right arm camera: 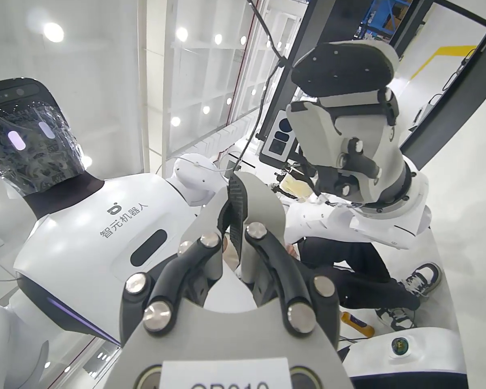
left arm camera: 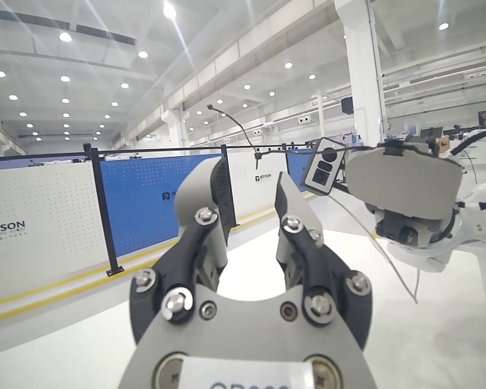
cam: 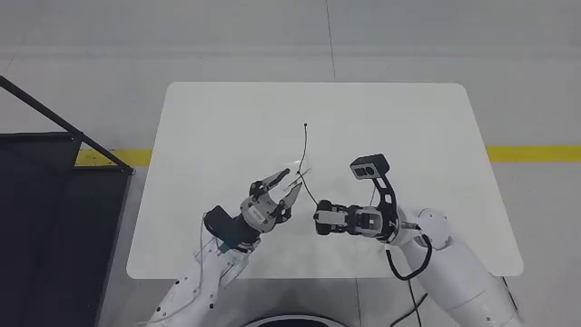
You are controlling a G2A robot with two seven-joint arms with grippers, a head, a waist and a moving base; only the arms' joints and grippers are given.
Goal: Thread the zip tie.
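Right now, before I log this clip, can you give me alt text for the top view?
Over a white table, the right gripper is shut on a thin black zip tie that extends away from the robot. The left gripper is open right beside the tie; whether they touch cannot be told.

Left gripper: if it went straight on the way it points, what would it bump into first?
Most likely the black zip tie, which the right gripper holds. Its strap crosses just ahead of the open left gripper, though the depth is hard to judge.
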